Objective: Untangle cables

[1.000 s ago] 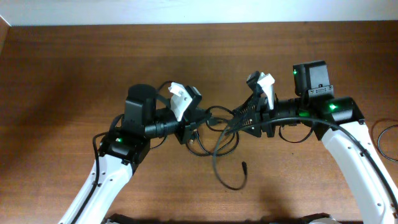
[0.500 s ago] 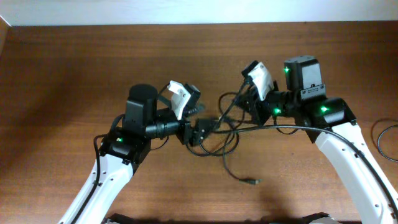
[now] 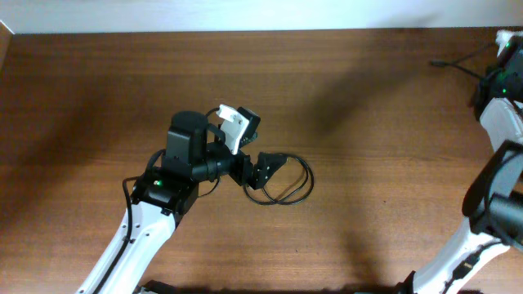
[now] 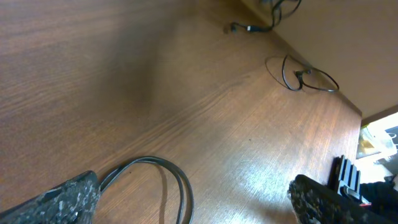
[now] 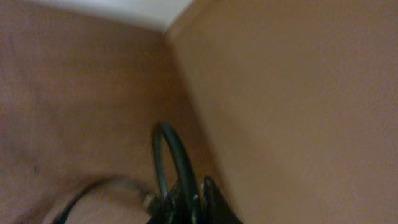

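One black cable lies as a loose double loop on the wooden table, just right of my left gripper. That gripper is open, its fingers wide apart with the loop's near end between them, touching neither. My right gripper is at the far right back corner, shut on another black cable. That cable trails left to its plug end. In the right wrist view the cord runs through the closed jaws of the right gripper.
A further thin cable lies coiled on the table at the far right, seen from the left wrist. The table's back edge meets a pale wall. The right arm stands along the right side.
The right gripper closed on one cable and swung it away from the tangle to the far right back corner. The left gripper opened, and the other cable now lies loose on the table.
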Available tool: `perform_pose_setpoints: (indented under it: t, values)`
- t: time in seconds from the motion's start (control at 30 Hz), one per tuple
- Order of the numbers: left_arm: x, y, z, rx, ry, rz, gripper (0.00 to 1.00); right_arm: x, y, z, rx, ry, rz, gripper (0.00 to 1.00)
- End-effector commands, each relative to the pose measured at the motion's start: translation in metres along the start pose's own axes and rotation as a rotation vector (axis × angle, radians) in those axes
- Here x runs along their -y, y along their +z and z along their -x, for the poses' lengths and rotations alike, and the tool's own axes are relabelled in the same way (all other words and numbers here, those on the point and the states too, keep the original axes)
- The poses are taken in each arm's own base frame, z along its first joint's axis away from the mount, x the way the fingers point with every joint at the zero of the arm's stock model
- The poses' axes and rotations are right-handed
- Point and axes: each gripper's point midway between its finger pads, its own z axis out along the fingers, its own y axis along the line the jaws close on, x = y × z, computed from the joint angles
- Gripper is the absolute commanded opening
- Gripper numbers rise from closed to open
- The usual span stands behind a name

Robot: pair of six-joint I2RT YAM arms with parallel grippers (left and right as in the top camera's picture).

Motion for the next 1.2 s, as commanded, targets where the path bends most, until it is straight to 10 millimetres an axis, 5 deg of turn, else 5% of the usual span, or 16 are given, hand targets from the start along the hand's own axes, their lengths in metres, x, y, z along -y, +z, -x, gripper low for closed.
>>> perform_pose_setpoints:
  t: [0.0,0.03,0.1,0.17,0.23,0.3,0.37,0.47,0.57,0.63,0.73,0.83,0.9,0.93,1.0,1.17]
  values:
    - [0.001,-0.001,0.003,0.007,0.003,-0.001,0.99,-0.040,0.013,-0.009,0.005,0.004,0.098,0.13]
    - [0.001,-0.001,0.003,0.007,0.003,-0.001,0.99,-0.046,0.013,-0.007,0.026,0.006,0.132,0.21]
    - [0.001,-0.001,0.003,0.007,0.003,-0.001,0.99,-0.059,0.012,-0.009,0.026,0.088,0.213,0.75]
    - [0.001,-0.001,0.003,0.007,0.003,-0.001,0.99,-0.112,-0.008,-0.019,-0.052,0.294,0.495,0.99]
    - [0.001,-0.001,0.003,0.007,0.003,-0.001,0.99,-0.139,-0.046,0.001,-0.065,0.467,0.758,0.99]
    - [0.001,-0.001,0.003,0.007,0.003,-0.001,0.99,-0.112,-0.062,0.028,-0.038,0.566,0.785,0.99]
    - [0.001,-0.001,0.003,0.007,0.003,-0.001,0.99,-0.053,-0.078,0.055,-0.096,0.781,0.756,0.99]
    - [0.001,-0.001,0.003,0.007,0.003,-0.001,0.99,-0.024,-0.078,0.007,-0.369,0.949,0.717,0.99]
    - [0.001,-0.001,0.003,0.007,0.003,-0.001,0.99,-0.034,-0.081,-0.062,-0.648,0.952,0.703,0.98]
    - [0.001,-0.001,0.003,0.007,0.003,-0.001,0.99,-0.043,-0.090,-0.061,-0.645,0.889,0.787,0.98]
    - [0.001,-0.001,0.003,0.007,0.003,-0.001,0.99,-0.056,-0.106,-0.024,-0.473,0.829,1.039,0.98]
    - [0.001,-0.001,0.003,0.007,0.003,-0.001,0.99,-0.018,-0.127,0.092,0.070,0.906,1.382,0.98]
    - [0.001,-0.001,0.003,0.007,0.003,-0.001,0.99,0.006,-0.075,0.078,-0.136,1.275,1.097,0.98]
    - [0.001,-0.001,0.003,0.007,0.003,-0.001,0.99,-0.026,-0.065,0.038,-0.334,1.251,0.982,0.98]
    - [0.001,-0.001,0.003,0.007,0.003,-0.001,0.99,-0.105,-0.096,-0.025,-0.768,1.171,0.988,0.98]
    - [0.001,-0.001,0.003,0.007,0.003,-0.001,0.99,-0.129,-0.135,-0.006,-0.760,1.072,1.261,0.98]
